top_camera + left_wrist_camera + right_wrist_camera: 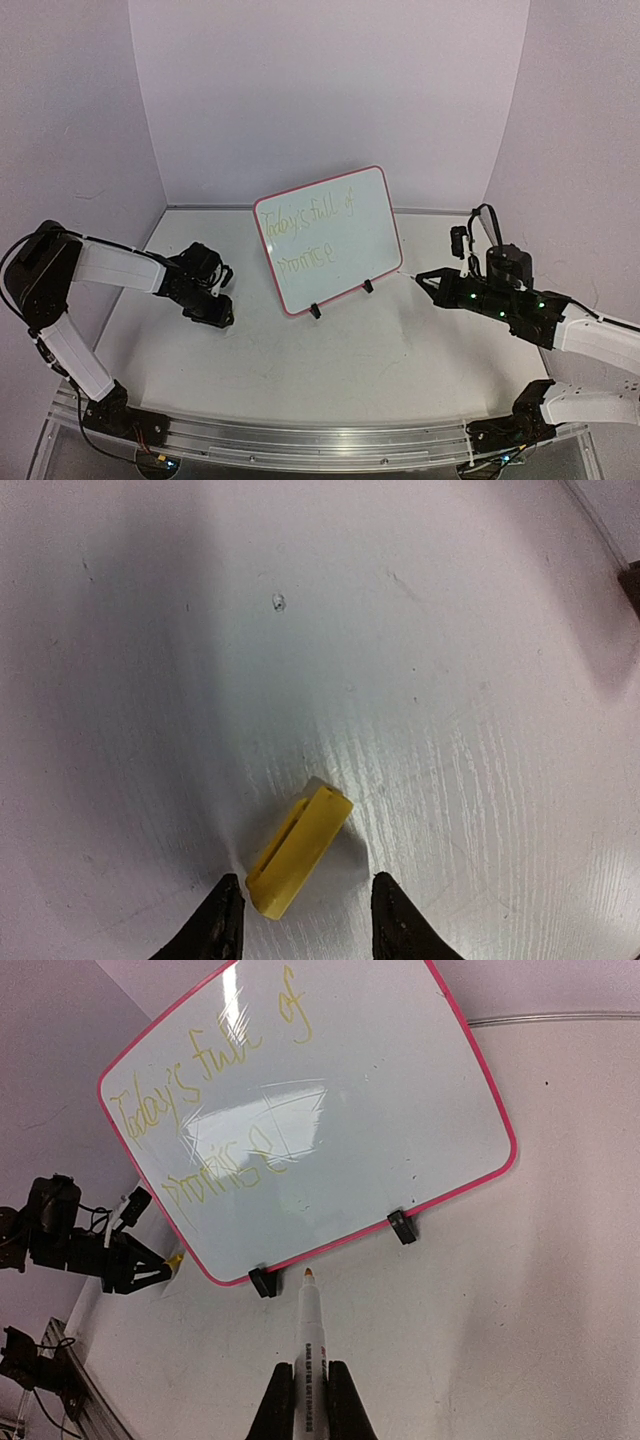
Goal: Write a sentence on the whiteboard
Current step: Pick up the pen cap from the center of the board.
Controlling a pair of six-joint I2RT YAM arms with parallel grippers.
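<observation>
Whiteboard [335,240] showing sentence [215,1090] faintly, two lines. Right gripper [311,1370] clamping one marker [309,1325]; left gripper [306,880] standing narrowly open, straddling one yellow cap [300,852].

Whiteboard [330,240] propped mid-table blocks centre; table surface [390,365] open in front, both sides; yellow cap [300,852] lies at left.

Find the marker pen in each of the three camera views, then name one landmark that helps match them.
Top external: the marker pokes from the right gripper, right of the whiteboard.
Left wrist: not in it; only a yellow cap shows.
Right wrist: bottom centre, tip pointing at the board's lower edge.
Shared landmark: the whiteboard, in the top and right wrist views.
</observation>
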